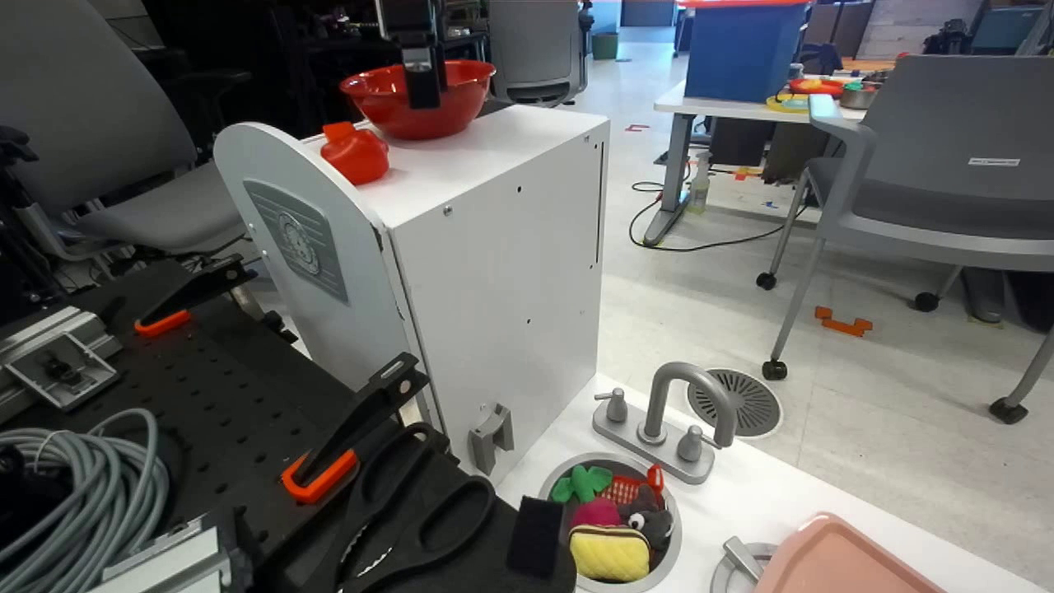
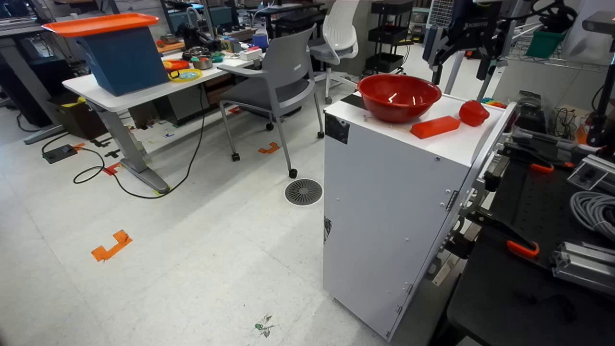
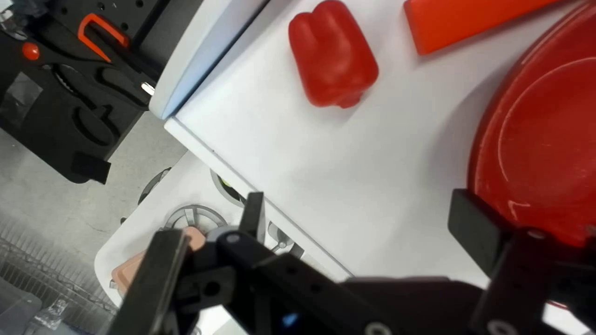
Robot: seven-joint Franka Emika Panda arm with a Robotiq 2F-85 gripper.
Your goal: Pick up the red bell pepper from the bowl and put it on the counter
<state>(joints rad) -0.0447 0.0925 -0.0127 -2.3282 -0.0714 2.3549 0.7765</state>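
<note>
On the flat white worktop (image 3: 354, 163) of a tall cabinet (image 1: 510, 263), the red bell pepper (image 3: 333, 56) lies outside the glossy red bowl (image 2: 399, 98), near a raised, rounded side panel (image 1: 362, 272). Toward the opposite end the bowl sits upright, and an orange-red block (image 2: 435, 127) lies near both. In the wrist view a soft shadow falls across the surface beside the bowl. The end effector (image 2: 459, 74) has its fingers (image 1: 424, 86) spread wide apart and holds nothing. One finger overlaps the bowl's rim in the wrist view; I cannot tell whether they touch.

Lower down, beside the cabinet, a round sink (image 1: 676, 527) with a grey faucet (image 1: 656, 408) holds a yellow pouch (image 1: 609, 553) and a green piece (image 1: 583, 483), with a pink tray (image 1: 840, 564) near it. Next to the panel, a perforated black platform (image 1: 239, 412) carries a coil of grey cable (image 1: 99, 502).

Beyond, the room's pale floor (image 2: 192, 269) bears orange tape marks (image 2: 101, 253) and a round grey vent (image 2: 303, 192). A grey chair (image 2: 288, 57) stands beside a white desk (image 2: 137, 97), which holds a blue bin (image 2: 127, 62) topped by an orange tray (image 2: 105, 24), plus a yellow plate (image 2: 185, 75).
</note>
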